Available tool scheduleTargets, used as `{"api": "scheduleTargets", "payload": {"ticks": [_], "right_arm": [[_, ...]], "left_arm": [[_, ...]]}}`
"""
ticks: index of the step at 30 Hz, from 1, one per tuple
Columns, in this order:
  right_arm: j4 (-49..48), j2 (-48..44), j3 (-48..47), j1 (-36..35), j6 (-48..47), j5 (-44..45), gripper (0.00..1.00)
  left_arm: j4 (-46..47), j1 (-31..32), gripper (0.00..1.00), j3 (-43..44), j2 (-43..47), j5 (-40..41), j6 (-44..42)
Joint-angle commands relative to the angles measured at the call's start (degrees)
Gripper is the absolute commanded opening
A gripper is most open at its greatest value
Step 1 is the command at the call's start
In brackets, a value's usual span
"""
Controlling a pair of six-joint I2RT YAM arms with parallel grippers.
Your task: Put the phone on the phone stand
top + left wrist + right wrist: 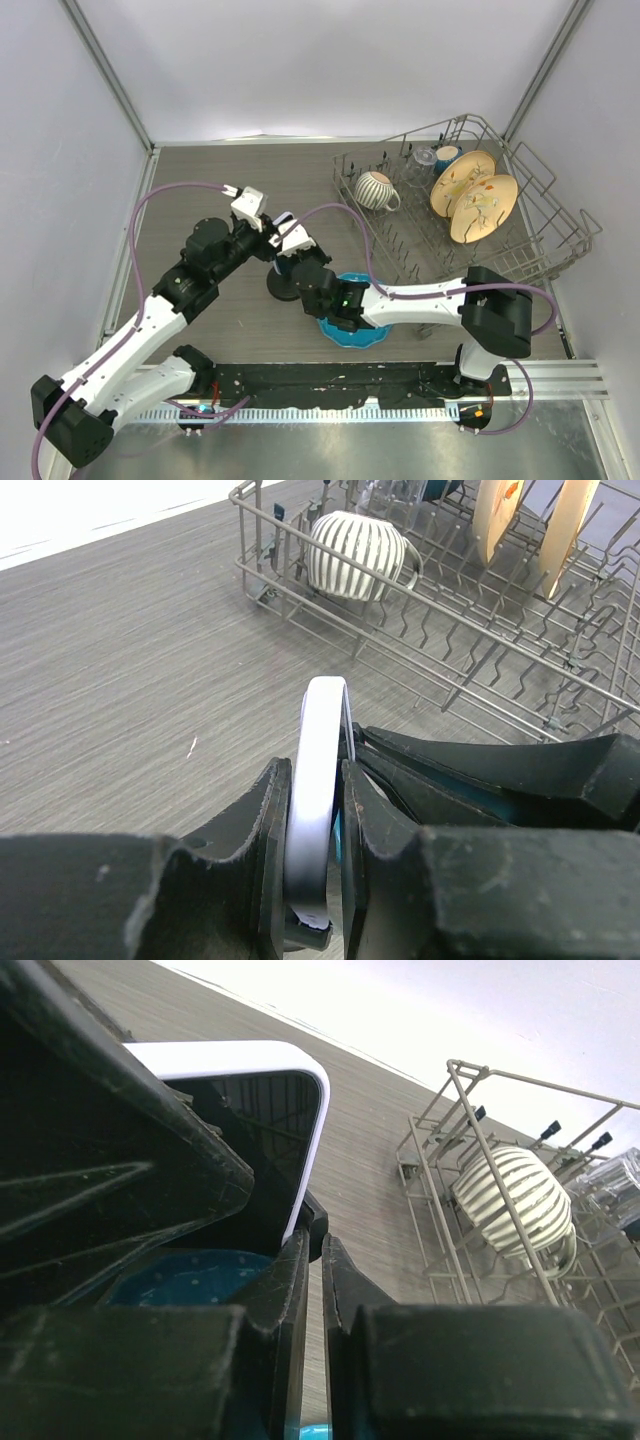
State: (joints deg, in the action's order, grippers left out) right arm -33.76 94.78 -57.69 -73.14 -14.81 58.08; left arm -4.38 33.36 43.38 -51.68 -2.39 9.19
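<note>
Task is incomplete. The phone is clamped on edge between the left gripper jaws, held off the table near the stand. Right gripper jaws are nearly closed on the phone as well. Seating on the stand remains.

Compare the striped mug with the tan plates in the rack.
The striped mug is bulbous with a handle; the tan plates are flat discs standing on edge. The mug is white with dark stripes; the plates are tan with painted motifs. Both sit in the wire rack.
</note>
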Motion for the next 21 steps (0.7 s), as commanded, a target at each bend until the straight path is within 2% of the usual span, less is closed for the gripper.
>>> {"api": "scheduleTargets", "payload": {"ticks": [1,4,7,8,11,13,16,19,21], "right_arm": [[-1.17,-3.99,-9.01,-8.86,6.8,-3.86,0.01],[2.19,-4.61,-8.93,-8.86,11.37,-4.82,0.01],[4.3,-6.62,-7.26,-8.68,11.38,-9.91,0.01],[6.05,-7.5,-7.17,-8.25,11.38,-14.71,0.01],[10.9,-11.8,-5.33,-7.63,12.25,-21.24,0.01],[12.05,-15.57,-2.44,-7.54,13.4,-26.17,0.03],[15.72,-18.22,-0.76,-7.37,14.72,-27.5,0.1],[23.7,-20.25,-2.25,-3.95,16.91,-26.61,0.13],[26.01,-23.05,-0.86,3.75,20.51,-33.61,0.16]], "left_arm": [[-3.18,-2.43,0.0,-3.3,-8.0,21.56,-8.66],[-2.21,-2.34,0.0,-3.74,-8.08,20.24,-8.93],[-2.21,-2.43,0.0,-4.09,-7.21,19.18,-8.93],[-2.21,-2.43,0.0,-4.26,-6.94,19.01,-8.93],[-1.25,-2.43,0.0,-4.79,-5.8,17.61,-8.93],[-0.72,-2.43,0.0,-5.49,-5.01,17.42,-8.93],[-0.89,-2.43,0.0,-5.41,-5.45,17.51,-8.93],[-1.07,-2.43,0.0,-5.41,-4.75,16.02,-8.93],[-1.68,-2.43,0.0,-5.41,-4.05,14.27,-8.93]]}}
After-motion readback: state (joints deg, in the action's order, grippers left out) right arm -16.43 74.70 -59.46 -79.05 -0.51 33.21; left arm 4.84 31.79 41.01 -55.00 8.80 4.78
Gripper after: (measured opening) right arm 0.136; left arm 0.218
